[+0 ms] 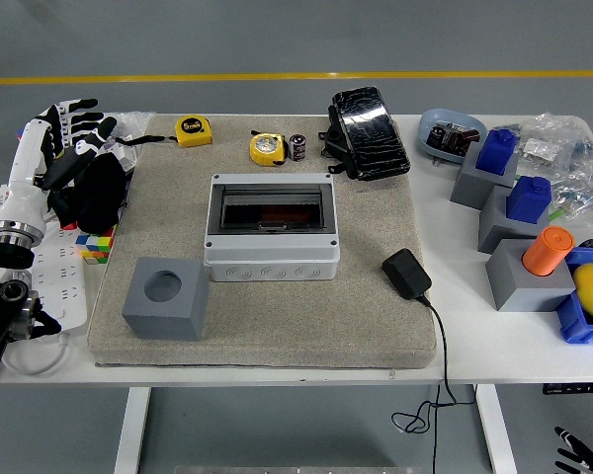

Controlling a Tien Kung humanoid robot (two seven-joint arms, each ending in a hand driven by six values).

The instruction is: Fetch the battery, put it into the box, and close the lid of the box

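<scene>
Beside yellow tape measure (267, 148): battery (297, 147) upright, long axis vertical.

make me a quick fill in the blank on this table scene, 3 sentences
1. The battery stands just right of a ____ tape measure.
2. The grey cube in front of the box has a ____ hole in its top.
3. The left hand is at the table's ____ edge.

Missing words: yellow; round; left
</scene>
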